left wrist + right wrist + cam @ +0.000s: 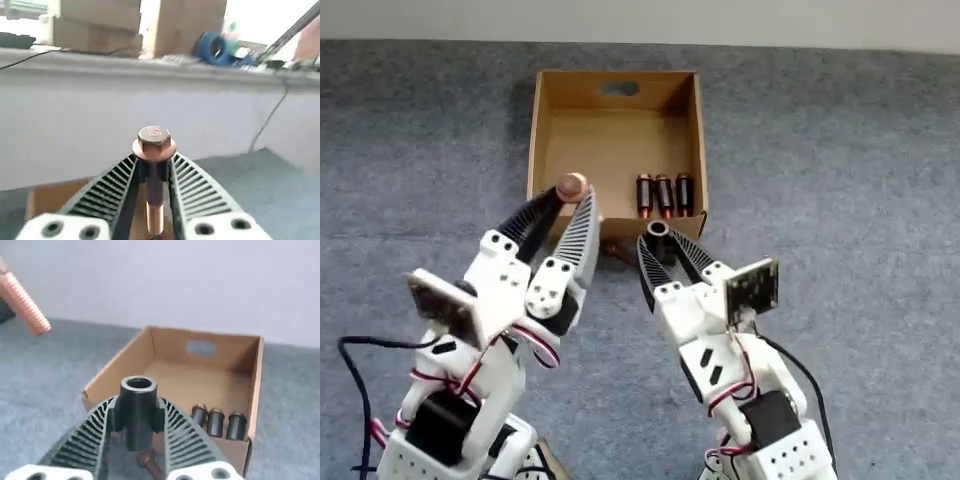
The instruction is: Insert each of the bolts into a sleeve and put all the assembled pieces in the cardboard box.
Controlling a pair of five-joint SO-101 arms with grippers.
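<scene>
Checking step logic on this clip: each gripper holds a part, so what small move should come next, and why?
Probably swing the left gripper toward the right gripper, lining the tip of the bolt up with the open bore of the sleeve. Both parts are gripped but apart from each other, and three assembled pieces lie in the box.

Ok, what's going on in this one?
The left gripper holds a copper bolt by its shank, head up, above the near left corner of the box. The right gripper holds a black sleeve, opening up, just in front of the box. The two parts are not yet joined. Three assembled pieces lie in the box's near right corner. What looks like another bolt lies under the right gripper.
</scene>
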